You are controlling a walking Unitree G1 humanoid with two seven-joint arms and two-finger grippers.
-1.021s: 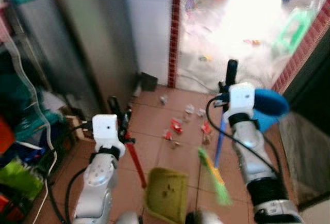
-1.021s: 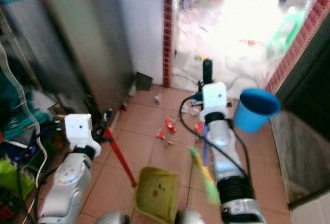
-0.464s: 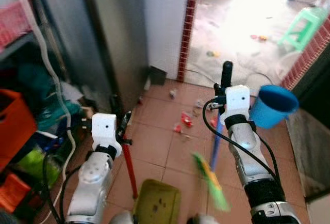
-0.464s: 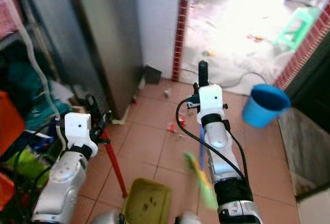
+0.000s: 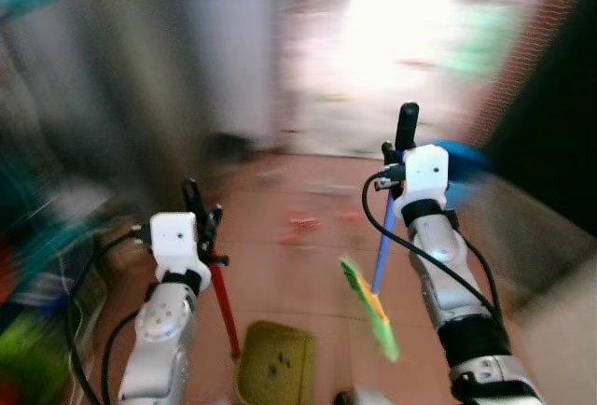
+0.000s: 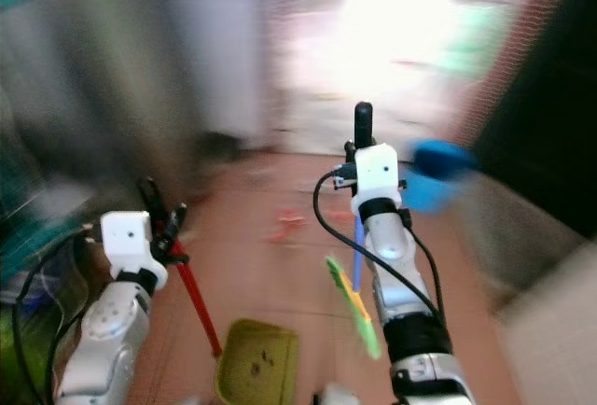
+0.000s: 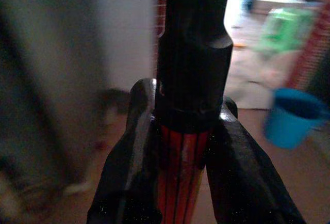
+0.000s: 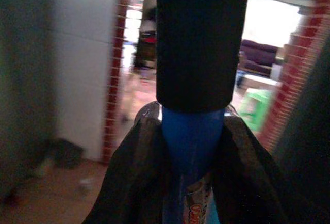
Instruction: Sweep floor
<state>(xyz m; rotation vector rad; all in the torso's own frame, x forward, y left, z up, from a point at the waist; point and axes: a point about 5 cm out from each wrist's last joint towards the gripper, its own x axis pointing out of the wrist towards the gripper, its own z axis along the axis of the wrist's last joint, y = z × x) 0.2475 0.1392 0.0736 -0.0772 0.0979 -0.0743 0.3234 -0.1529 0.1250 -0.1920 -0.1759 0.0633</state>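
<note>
A blue bucket [image 6: 438, 162] stands beside the broom [image 5: 378, 270] clenched in the right gripper [image 8: 191, 146], red litter [image 5: 297, 226] dots the tiled floor [image 5: 280, 274], and the left gripper [image 7: 183, 152] clasps the dustpan [image 5: 273, 374] handle.

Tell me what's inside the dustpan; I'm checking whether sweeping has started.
A few small dark specks lie on the dustpan floor; blur hides what they are. Its near edge is cut off by the frame. The red litter lies ahead on the tiles.

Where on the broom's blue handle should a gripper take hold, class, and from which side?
High on the blue handle, just under its black end cap, coming from the robot's side with a finger on either side of the shaft. The right gripper holds it so. The round, slim shaft suits a pinch, and the green bristles hang low near the floor.
</note>
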